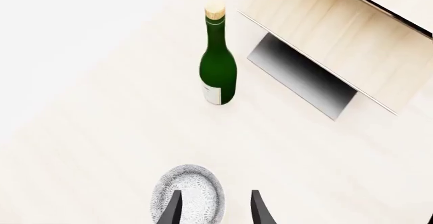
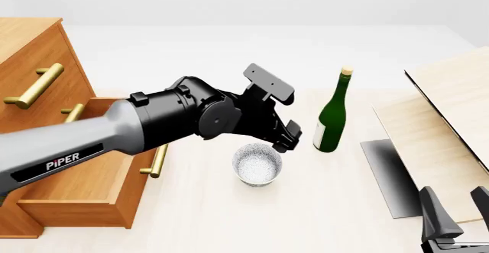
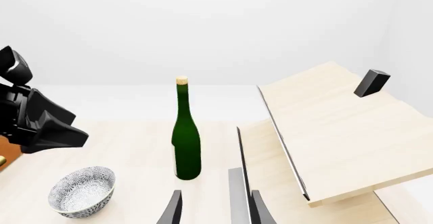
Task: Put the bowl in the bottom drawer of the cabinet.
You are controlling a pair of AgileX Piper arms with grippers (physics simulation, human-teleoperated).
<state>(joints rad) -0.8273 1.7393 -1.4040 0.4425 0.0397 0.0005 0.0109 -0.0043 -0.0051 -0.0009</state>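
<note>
Bowl [image 2: 257, 164]: upright on the desk [image 2: 321, 207], just beside the open bottom drawer [image 2: 80, 184], near the green bottle [image 2: 331, 115]
Handling: probably stiff, light, slick glaze; thin rim suits a pinch over the wall
Left claw [image 1: 216, 209]: spread, one finger over the rim, holding nothing
Right claw [image 3: 215, 209]: spread, well apart from it

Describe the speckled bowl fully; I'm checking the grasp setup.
The small round speckled grey-white bowl looks like glittery granite outside, with a pale inside. It stands upright and empty on the pale wooden table, apart from the green glass bottle. The left tool hovers open at its rim; nothing visibly grips it.
</note>
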